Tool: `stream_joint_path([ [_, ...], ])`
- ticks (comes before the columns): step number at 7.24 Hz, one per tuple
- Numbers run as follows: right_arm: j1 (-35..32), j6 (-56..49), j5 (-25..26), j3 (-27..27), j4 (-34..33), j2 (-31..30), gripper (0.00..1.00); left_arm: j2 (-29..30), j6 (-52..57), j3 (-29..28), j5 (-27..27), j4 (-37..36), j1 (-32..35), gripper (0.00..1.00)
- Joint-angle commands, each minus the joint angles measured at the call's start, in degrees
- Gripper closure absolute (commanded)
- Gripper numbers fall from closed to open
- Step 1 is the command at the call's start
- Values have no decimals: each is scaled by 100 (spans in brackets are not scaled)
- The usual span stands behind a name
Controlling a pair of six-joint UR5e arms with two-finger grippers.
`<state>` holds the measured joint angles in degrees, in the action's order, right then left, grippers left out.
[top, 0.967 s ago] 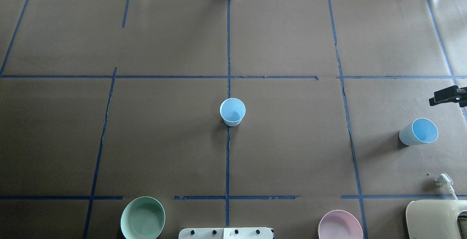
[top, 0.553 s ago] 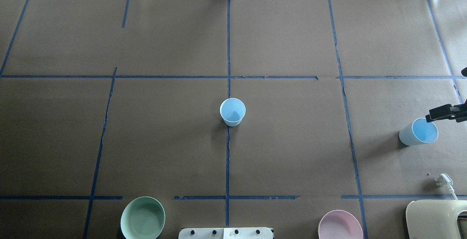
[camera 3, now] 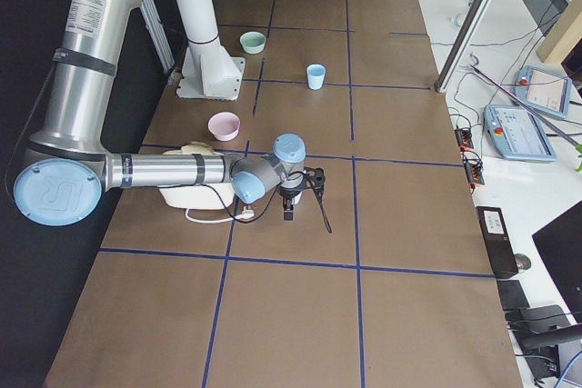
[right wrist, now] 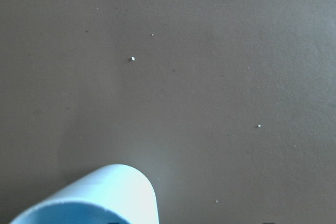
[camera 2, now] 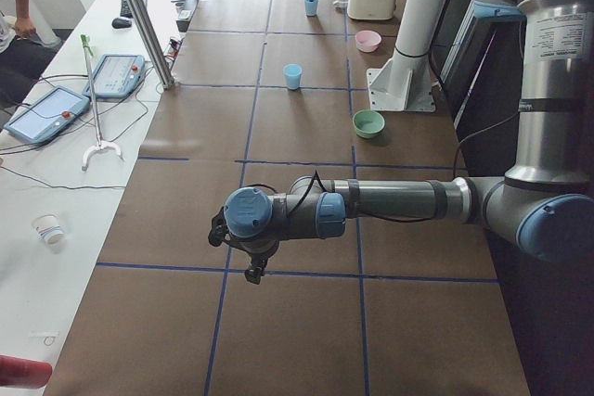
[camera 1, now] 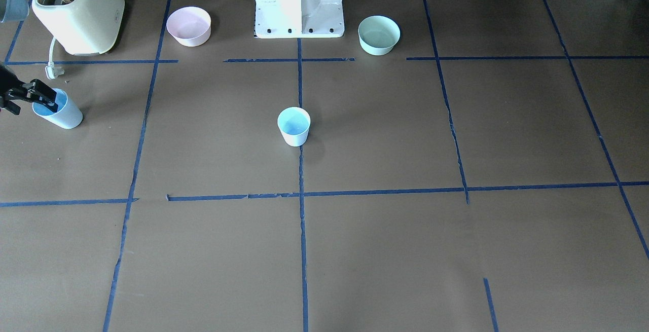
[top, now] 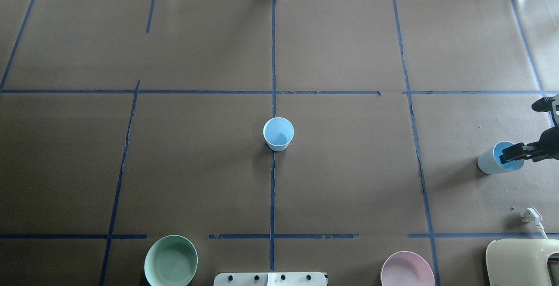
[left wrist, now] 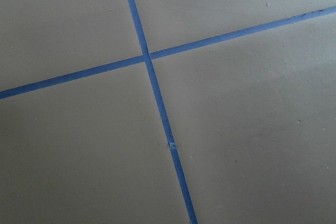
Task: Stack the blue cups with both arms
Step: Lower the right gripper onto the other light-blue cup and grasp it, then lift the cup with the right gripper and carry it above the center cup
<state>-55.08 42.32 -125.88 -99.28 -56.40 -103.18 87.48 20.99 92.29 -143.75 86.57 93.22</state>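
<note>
R gripper (top: 519, 152) at the right-edge cup (top: 487, 163), set for a rim pinch.
Cup stands upright & empty near the table's right edge. 1 finger reaches inside its mouth and the other seems to sit outside the wall, so jaws look parted w/ nothing clamped yet; prob. the way to lift it w/o crushing. 2nd cup (top: 278, 134), mid-table, upright & empty, ready to receive. L gripper (camera 2: 251, 269) hangs near the left edge; its jaws are wide open. Mint bowl (top: 170, 260) & pink bowl (top: 407, 270), robot-side edge: both empty.
</note>
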Motion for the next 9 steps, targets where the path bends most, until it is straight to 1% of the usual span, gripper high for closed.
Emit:
stream_joint_path([
  [1,15,22,-24,58,59,88,100,-3,-16,17,5,0,-6,0],
  [2,15,153,-42,14,59,96,100,-3,-25,8,14,-9,-6,0],
  [4,15,548,-322,-511,-159,157,100,6,-25,17,32,-9,-6,0],
  [5,15,889,-323,-609,-335,401,100,14,-34,17,32,0,-6,0],
  [6,24,1432,-315,-663,-719,978,100,14,-69,25,32,0,-6,0],
  [7,224,2038,-219,-663,-1228,1776,100,32,-199,34,49,0,-14,0],
  [8,470,2635,8,-654,-1903,2680,100,41,-514,43,110,0,-14,0],
  [9,786,3085,272,-637,-2832,3603,100,67,-787,52,328,26,-14,0],
])
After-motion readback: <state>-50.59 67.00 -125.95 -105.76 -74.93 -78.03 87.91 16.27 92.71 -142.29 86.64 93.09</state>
